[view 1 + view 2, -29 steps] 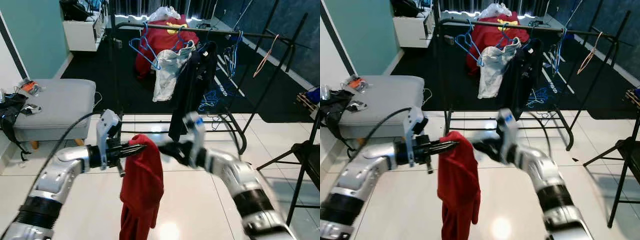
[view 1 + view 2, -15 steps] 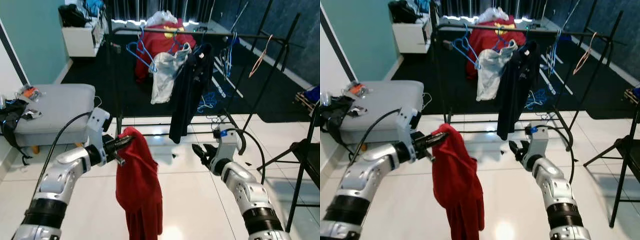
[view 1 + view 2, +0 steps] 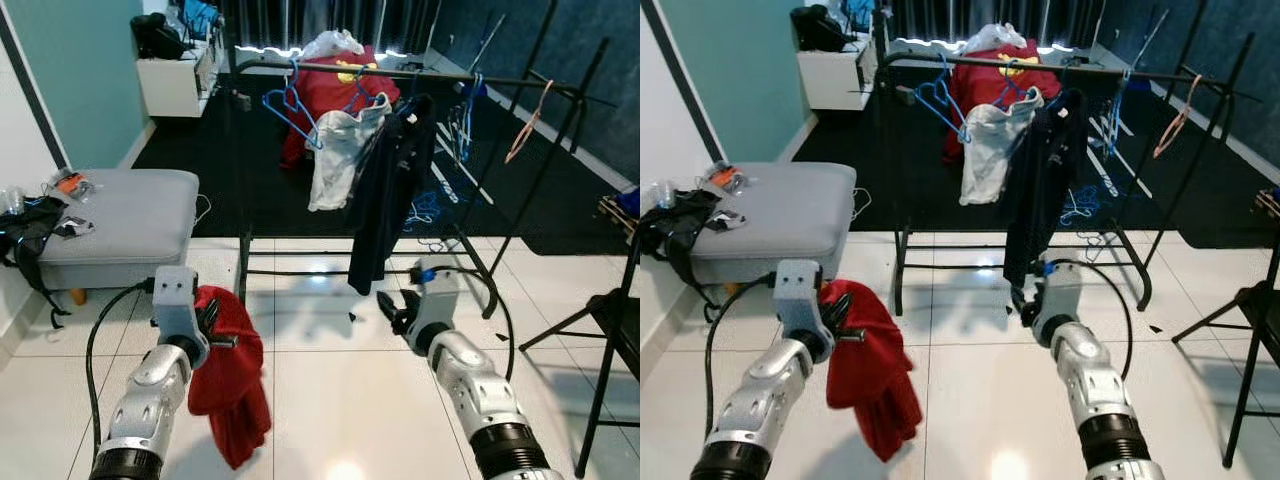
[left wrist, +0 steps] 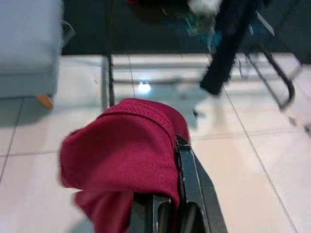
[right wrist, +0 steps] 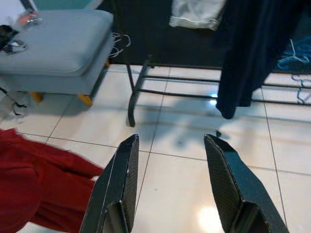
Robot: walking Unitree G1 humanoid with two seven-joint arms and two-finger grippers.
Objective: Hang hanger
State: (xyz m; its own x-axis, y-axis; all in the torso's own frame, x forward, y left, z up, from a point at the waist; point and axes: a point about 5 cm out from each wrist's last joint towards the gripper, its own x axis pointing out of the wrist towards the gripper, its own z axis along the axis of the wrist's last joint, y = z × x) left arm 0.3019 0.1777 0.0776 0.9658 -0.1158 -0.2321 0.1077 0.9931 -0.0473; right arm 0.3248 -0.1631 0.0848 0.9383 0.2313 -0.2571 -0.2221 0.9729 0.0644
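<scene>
A red garment (image 3: 232, 390) hangs from my left gripper (image 3: 215, 335), low at the left and well short of the rack. In the left wrist view the red cloth (image 4: 121, 160) drapes over the shut black fingers (image 4: 187, 170); whatever lies under the cloth is hidden. My right gripper (image 3: 392, 308) is open and empty over the white tiles, near the foot of the black clothes rack (image 3: 400, 72). Its two fingers stand wide apart in the right wrist view (image 5: 170, 141). On the rail hang blue hangers (image 3: 290, 105), a pale garment (image 3: 335, 150) and a dark garment (image 3: 385, 190).
A grey ottoman (image 3: 115, 215) with small items stands at the left. A black folding chair (image 3: 610, 330) is at the right edge. A white cabinet (image 3: 175, 85) and a red heap (image 3: 340, 75) lie behind the rack. An orange hanger (image 3: 525, 125) hangs at the rail's right end.
My left arm has dropped and drawn back toward me with the red garment. The right gripper has left the garment and pulled away to the right, now open.
</scene>
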